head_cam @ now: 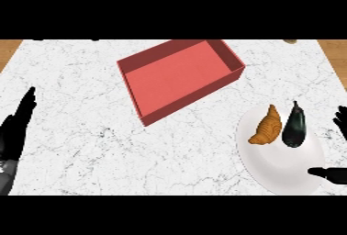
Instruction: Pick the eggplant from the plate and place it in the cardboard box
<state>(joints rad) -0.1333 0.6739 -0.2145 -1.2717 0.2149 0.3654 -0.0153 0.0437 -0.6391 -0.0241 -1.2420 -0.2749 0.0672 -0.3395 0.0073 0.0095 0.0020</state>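
From the head view, a croissant [265, 127] lies just left of the eggplant [294, 127], both on the white plate [284, 176] at the marble desk's [81, 137] right side. The red box [180, 75] sits tilted, well apart toward the upper middle, with bare desk between. The right hand [332, 174] is spread wide around the plate's right edge, holding nothing. The left hand [15, 133] rests open at the left edge.
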